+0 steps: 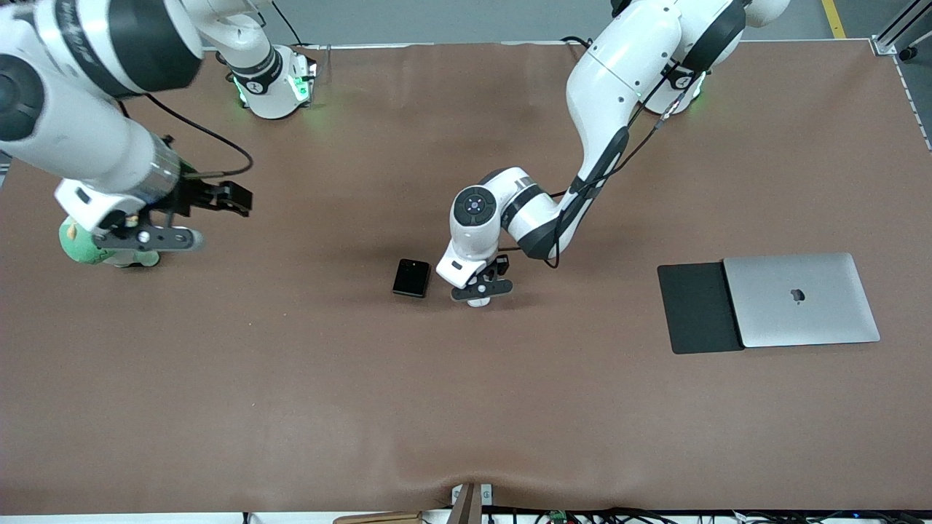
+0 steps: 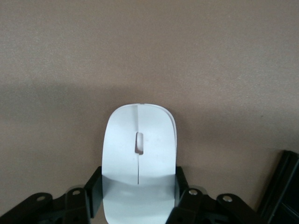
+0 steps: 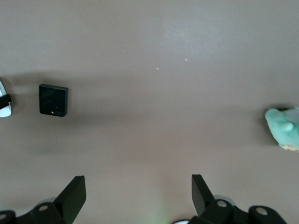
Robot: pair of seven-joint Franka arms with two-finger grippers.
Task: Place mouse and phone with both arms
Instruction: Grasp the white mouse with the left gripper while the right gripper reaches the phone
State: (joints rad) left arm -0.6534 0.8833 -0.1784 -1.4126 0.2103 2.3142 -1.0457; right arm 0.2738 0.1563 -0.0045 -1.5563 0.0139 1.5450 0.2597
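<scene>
The white mouse (image 2: 138,144) sits between the fingers (image 2: 95,186) of my left gripper (image 2: 138,184), which press on both its sides. In the front view only a sliver of the mouse (image 1: 478,302) shows under the left gripper (image 1: 479,292), low at the middle of the table. The black phone (image 1: 411,277) lies flat just beside it, toward the right arm's end; it also shows in the right wrist view (image 3: 53,100). My right gripper (image 1: 231,198) is open and empty, up over the right arm's end of the table; its fingers stand wide apart in the right wrist view (image 3: 138,196).
A green plush toy (image 1: 87,247) lies under the right arm. A closed silver laptop (image 1: 801,298) lies partly on a flat black pad (image 1: 695,309) toward the left arm's end. The brown table mat (image 1: 466,407) covers the whole table.
</scene>
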